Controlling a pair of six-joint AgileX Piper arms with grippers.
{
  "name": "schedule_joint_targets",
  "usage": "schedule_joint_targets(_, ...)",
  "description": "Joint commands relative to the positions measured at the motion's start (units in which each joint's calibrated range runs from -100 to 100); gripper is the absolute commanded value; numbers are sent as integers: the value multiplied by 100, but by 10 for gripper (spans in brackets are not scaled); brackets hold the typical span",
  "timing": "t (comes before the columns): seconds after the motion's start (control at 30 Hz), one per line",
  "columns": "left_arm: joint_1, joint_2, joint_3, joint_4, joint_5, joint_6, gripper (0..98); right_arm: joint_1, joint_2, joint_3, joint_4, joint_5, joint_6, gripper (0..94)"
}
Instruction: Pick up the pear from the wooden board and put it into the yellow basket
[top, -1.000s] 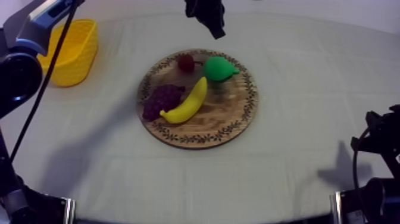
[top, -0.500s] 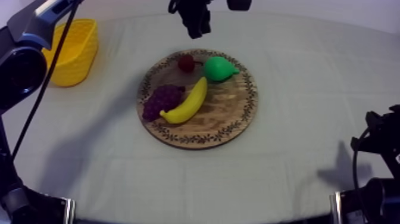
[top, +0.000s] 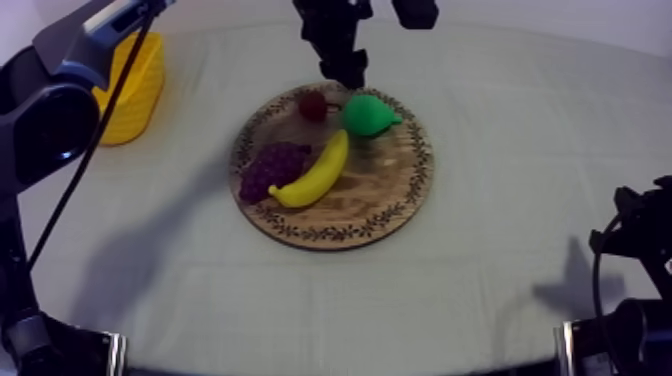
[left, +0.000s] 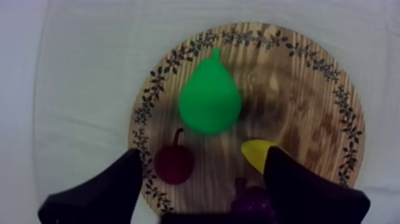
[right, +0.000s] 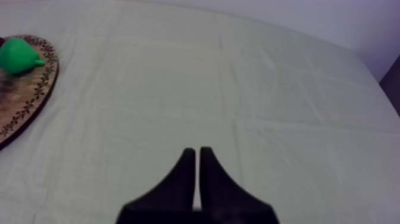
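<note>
The pear lies on the board beside the small red fruit. My left end effector hangs open over the board, pear just ahead, stem pointing away.

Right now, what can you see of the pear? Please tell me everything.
The pear is bright green, smooth and plastic-looking, with a short stem. It lies on the board, with the stem pointing at the patterned rim. The small red fruit and the tip of the banana lie near its broad end, seemingly apart from it. The left end effector hovers open above, not touching it.
</note>
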Motion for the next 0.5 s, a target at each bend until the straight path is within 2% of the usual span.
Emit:
schedule_joint_targets(0.0, 21, 193, -105, 19, 7, 9, 776, 0, -5, 1, 1, 4, 0, 4)
schedule_joint_targets(0.47, 42, 1975, -1470, 133, 14, 21, 790, 0, -5, 1, 1, 4, 0, 4)
